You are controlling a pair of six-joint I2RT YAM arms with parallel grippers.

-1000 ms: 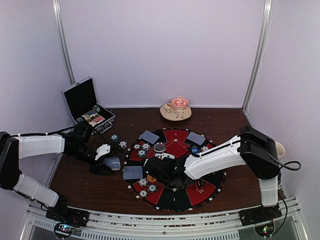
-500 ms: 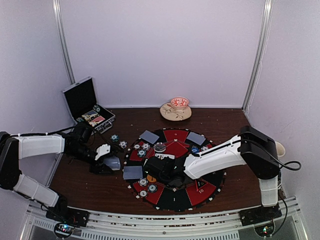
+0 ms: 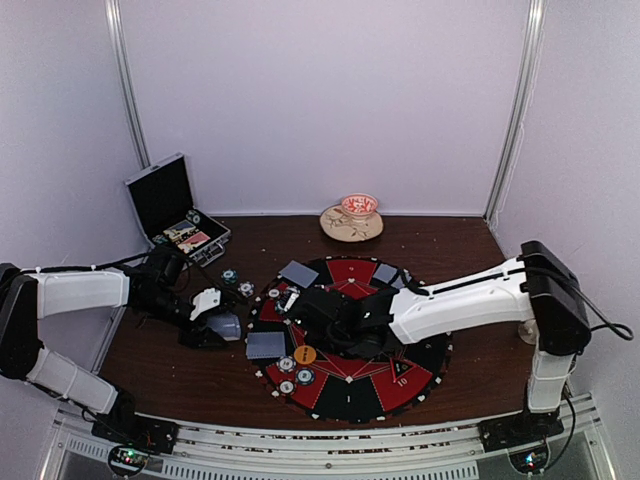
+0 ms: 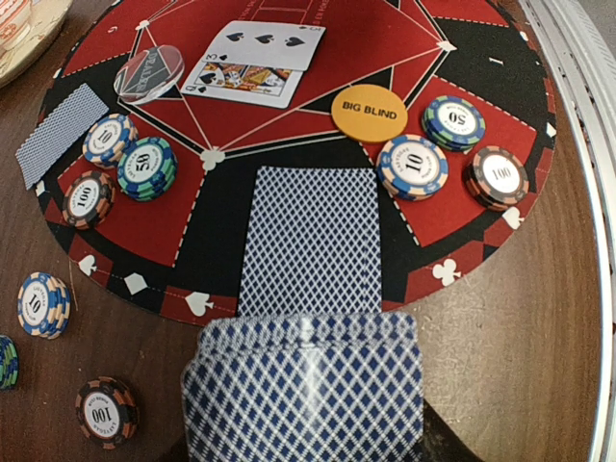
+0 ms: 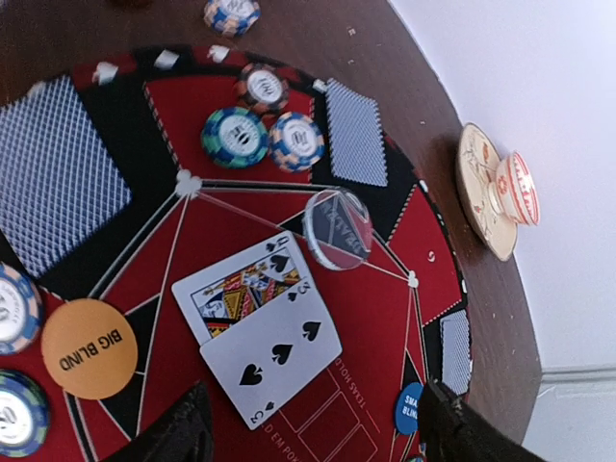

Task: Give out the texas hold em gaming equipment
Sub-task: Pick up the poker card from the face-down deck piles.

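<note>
A dark wooden table (image 3: 470,250) carries a round red-and-black mat (image 3: 400,385) at its centre. An open black case (image 3: 160,200) sits at the far left corner.

The right gripper (image 5: 308,438) hangs over the middle of the mat. Its fingers (image 5: 178,433) are spread wide with nothing between them, above two face-up cards (image 5: 260,327): a three of spades overlapping a picture card.

The left gripper (image 3: 212,325), low over the table just left of the mat, is closed on a deck of blue-backed cards (image 4: 303,385). Separate face-down cards (image 4: 310,241) lie around the mat's rim.

Striped poker chips (image 4: 144,166) stand in small stacks beside them, and a few rest on the table left of the mat. An orange disc (image 4: 369,114) reading BIG BLIND lies near the mat's centre. A blue disc (image 5: 409,409) lies toward its right side.
</note>
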